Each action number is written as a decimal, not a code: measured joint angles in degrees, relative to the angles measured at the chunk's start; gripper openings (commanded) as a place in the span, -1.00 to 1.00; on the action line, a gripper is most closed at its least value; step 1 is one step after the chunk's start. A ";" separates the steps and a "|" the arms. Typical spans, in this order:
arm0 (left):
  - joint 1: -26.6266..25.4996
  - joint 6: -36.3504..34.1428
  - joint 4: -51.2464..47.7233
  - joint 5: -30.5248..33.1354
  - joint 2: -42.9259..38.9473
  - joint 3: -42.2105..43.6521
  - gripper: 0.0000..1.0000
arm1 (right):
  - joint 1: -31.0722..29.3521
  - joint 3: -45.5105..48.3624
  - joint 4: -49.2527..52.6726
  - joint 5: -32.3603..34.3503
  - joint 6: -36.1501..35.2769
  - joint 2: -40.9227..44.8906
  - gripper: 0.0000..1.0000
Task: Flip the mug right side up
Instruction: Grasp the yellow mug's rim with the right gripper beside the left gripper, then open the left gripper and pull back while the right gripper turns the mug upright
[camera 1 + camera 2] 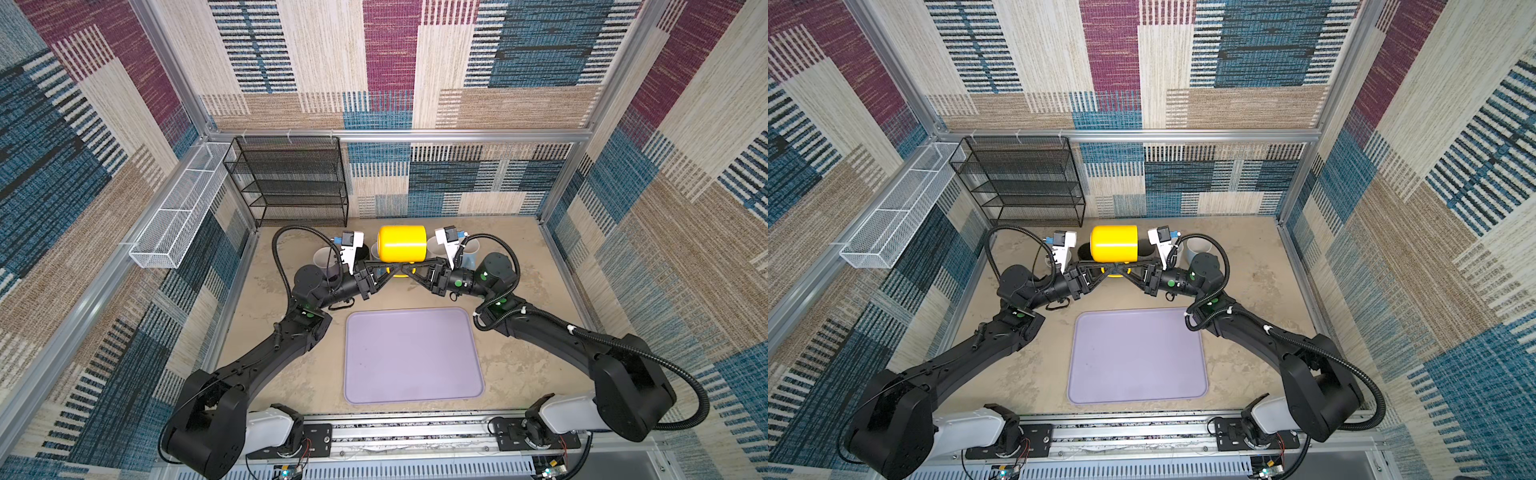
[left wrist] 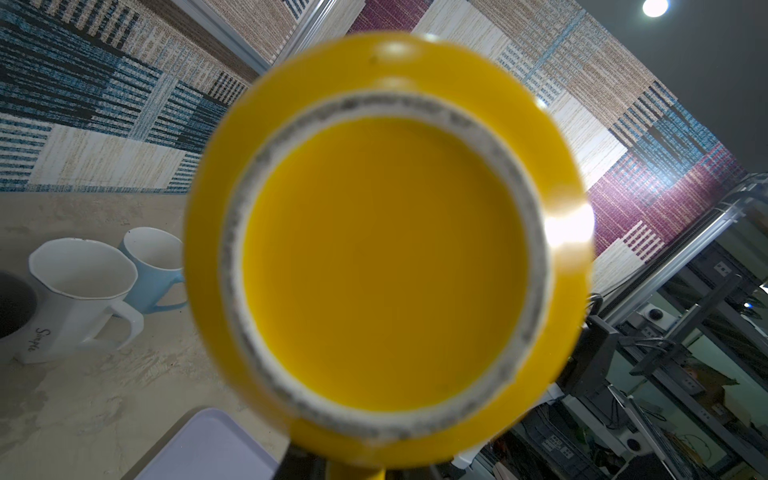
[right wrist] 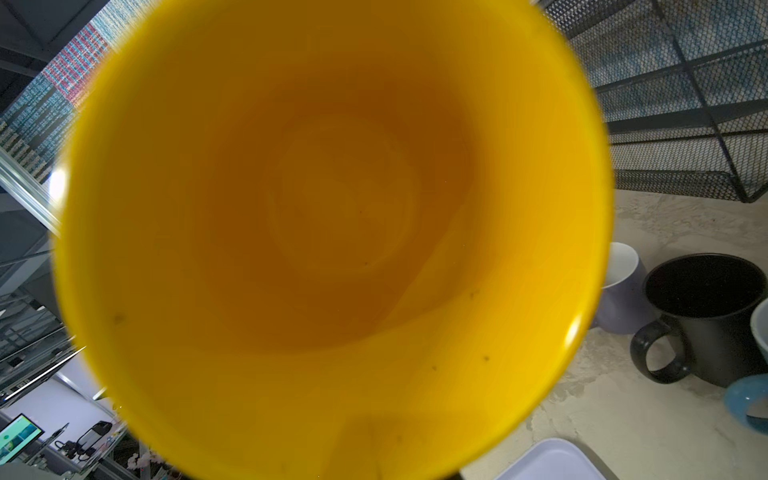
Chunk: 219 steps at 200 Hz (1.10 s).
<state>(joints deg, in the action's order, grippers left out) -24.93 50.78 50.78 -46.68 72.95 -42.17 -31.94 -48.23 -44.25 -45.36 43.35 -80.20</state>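
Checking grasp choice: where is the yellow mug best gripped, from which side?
Probably the handle, from below on the near side: the yellow mug lies sideways aloft, base toward the left tool, mouth toward the right tool, handle hanging down.

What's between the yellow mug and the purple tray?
In both top views: the left gripper and right gripper, meeting shut on the handle of the yellow mug, then bare table before the purple tray.
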 measured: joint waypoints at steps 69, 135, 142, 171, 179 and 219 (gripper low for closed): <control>-0.33 -1.25 -1.90 -0.31 -0.61 -0.59 -0.65 | -0.22 1.05 -0.24 0.83 0.04 1.55 -1.00; -0.48 -2.89 -8.15 -0.07 -2.80 -0.94 -0.23 | -0.31 1.07 0.81 0.57 -2.25 1.68 -1.00; -0.48 -3.08 -8.92 0.07 -2.97 -1.07 -0.22 | -0.31 1.16 0.85 0.61 -2.27 1.70 -1.00; -0.46 -4.15 -11.32 0.33 -3.50 -1.16 -0.20 | -0.28 1.16 2.27 1.22 -2.86 2.01 -1.00; -0.46 -4.52 -12.07 0.44 -3.63 -1.16 -0.20 | -0.31 1.16 2.80 1.77 -3.06 2.21 -1.00; -0.48 -6.21 -15.74 1.66 -4.44 -1.18 -0.18 | -0.31 0.33 8.66 5.33 -5.79 3.28 -1.00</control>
<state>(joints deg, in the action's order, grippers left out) -25.41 44.58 35.05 -45.01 68.51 -43.35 -32.25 -47.90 -35.59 -40.03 37.56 -76.93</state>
